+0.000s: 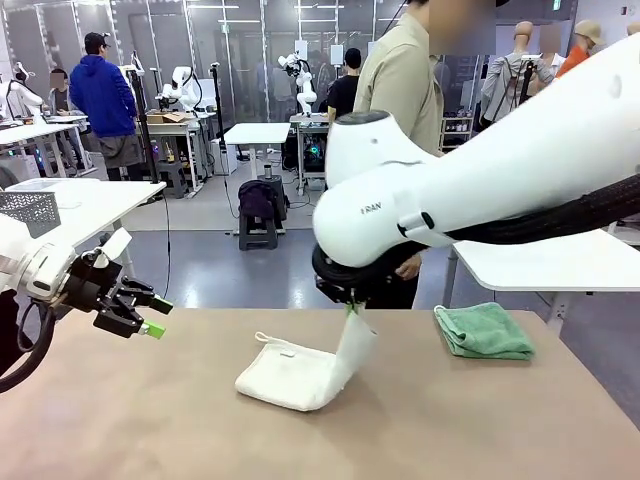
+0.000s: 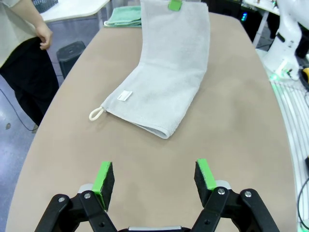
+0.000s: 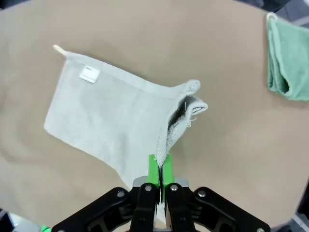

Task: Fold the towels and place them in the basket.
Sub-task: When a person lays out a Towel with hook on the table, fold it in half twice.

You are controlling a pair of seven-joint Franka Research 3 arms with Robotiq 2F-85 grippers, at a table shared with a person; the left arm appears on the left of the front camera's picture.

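Observation:
The cream-white towel (image 1: 290,375) lies mid-table, its right edge lifted off the table. My right gripper (image 1: 352,309) is shut on that raised edge; from its wrist the pinch shows at my right gripper (image 3: 160,166) with the cream-white towel (image 3: 111,125) spread below. The mint green towel (image 1: 484,331) lies folded at the far right of the table, seen also as the mint green towel (image 3: 288,58). My left gripper (image 1: 152,318) hovers open above the table's left side. Its fingers (image 2: 103,177) stand wide apart, short of the cream-white towel (image 2: 164,82). The basket is on the white table at the far left.
A person (image 1: 405,90) stands at the table's far side, right behind my right arm (image 1: 480,190). A white table (image 1: 560,262) stands beyond the right corner. The brown tabletop (image 1: 130,420) is bare at front left and front right.

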